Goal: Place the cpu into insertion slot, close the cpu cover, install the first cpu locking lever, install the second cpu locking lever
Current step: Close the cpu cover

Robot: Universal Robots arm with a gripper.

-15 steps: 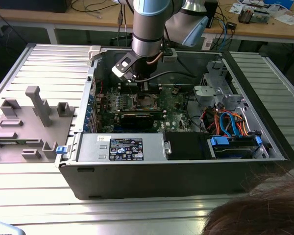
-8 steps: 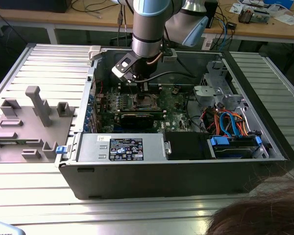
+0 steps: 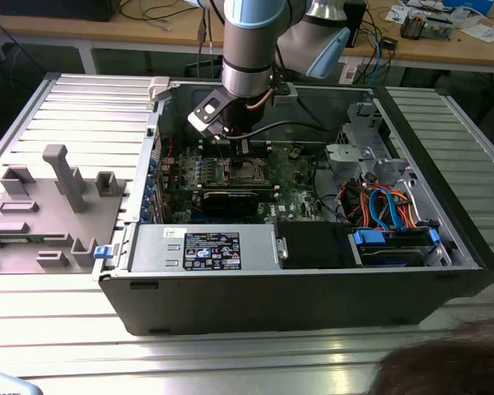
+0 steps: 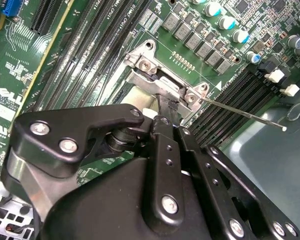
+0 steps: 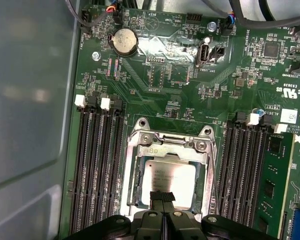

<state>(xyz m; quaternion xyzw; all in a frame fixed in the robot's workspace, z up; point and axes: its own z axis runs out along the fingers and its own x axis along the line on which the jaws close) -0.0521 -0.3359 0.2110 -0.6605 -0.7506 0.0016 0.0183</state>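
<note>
Reaching down into the open computer case (image 3: 296, 288), the arm (image 3: 249, 41) is observed with its end effector (image 5: 162, 197) set directly above the insertion slot (image 5: 136, 192) on the green circuit board (image 5: 155, 70). In the first wrist view the two black fingers (image 5: 157, 197) are found pressed together with only a thin seam between them, and nothing is seen clamped in them. Their tips are placed over one edge of the cpu (image 5: 172, 177); whether they touch it cannot be told.

The cpu is found seated in the insertion slot, its silver-grey top facing up and showing through the cut-out centre of the cpu cover (image 5: 166, 151). The cover is recorded lying down around the chip; whether it sits fully flat cannot be told.

In the second wrist view a thin wire locking lever (image 4: 240, 113) is noted projecting from a corner of the socket past the memory slots (image 5: 97, 165), its tip free over the case wall. Memory slots are recorded on both sides of the socket. A coin battery (image 5: 125, 41) is noted elsewhere on the board, well apart from the socket.

In the exterior view the case is recorded lying on its side on the ribbed metal counter (image 3: 230, 354). A grey fixture block (image 3: 58, 206) is noted beside the case at the exterior view's left. A person's dark hair (image 3: 453, 366) is noted at the lower edge.
</note>
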